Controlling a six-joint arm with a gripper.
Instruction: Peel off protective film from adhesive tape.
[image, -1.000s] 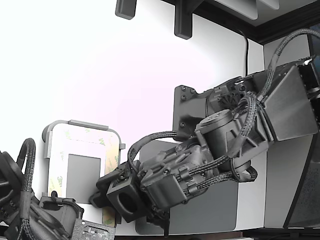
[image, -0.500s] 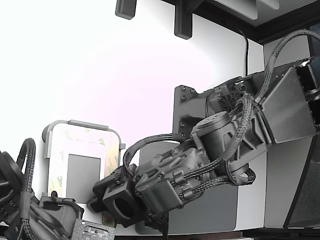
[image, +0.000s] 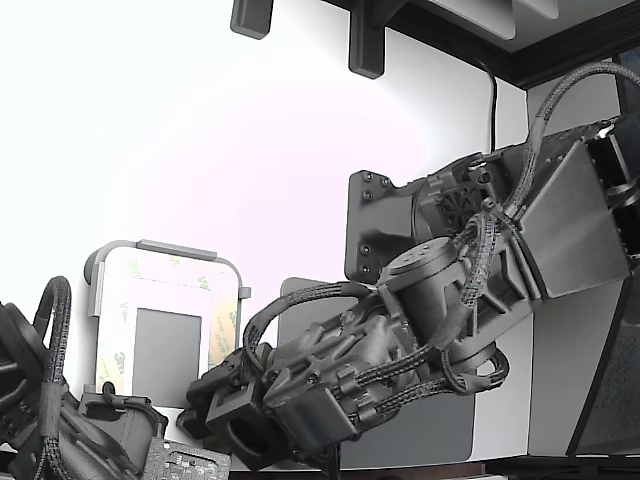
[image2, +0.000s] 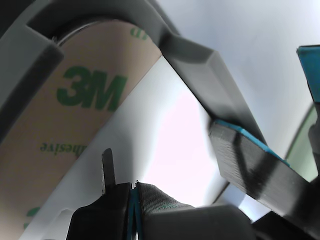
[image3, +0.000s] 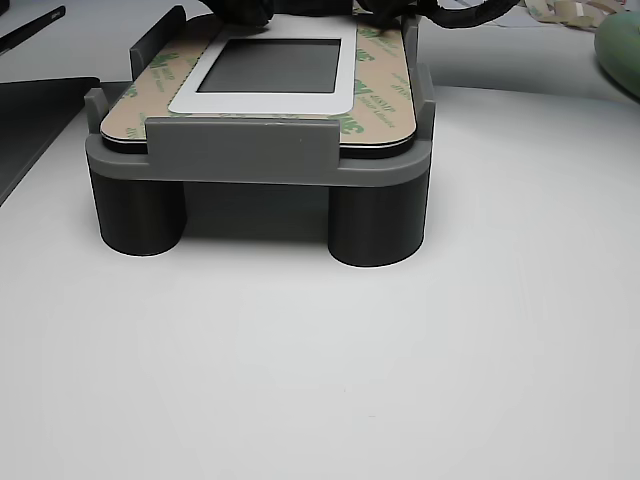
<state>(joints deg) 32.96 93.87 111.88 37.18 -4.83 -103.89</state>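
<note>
The gripper (image: 205, 415) is reaching low at the near corner of the grey fixture (image3: 255, 152), on the exterior view's right side of it. In the wrist view the two finger pads (image2: 122, 210) are sitting pressed together with only a thin blue seam between them, and a small dark sliver is sticking up left of that seam; whether any liner is caught there cannot be told.

The protective film (image2: 75, 115), tan with green logos, is lying flat along the rounded edge of the white plate (image3: 262, 100), running around its border and covering the adhesive tape, which is itself hidden under the liner. The plate is sitting inside the fixture's raised rim, and the rim wall (image2: 200, 65) is standing close beside the film's outer edge, leaving little room on that side.

In the other view the fixture is standing on two dark round legs (image3: 378, 225) on a white table (image3: 320, 380), with wide open surface in front of it. A large grey mat (image: 440, 420) is lying under the arm toward the exterior view's right.
</note>
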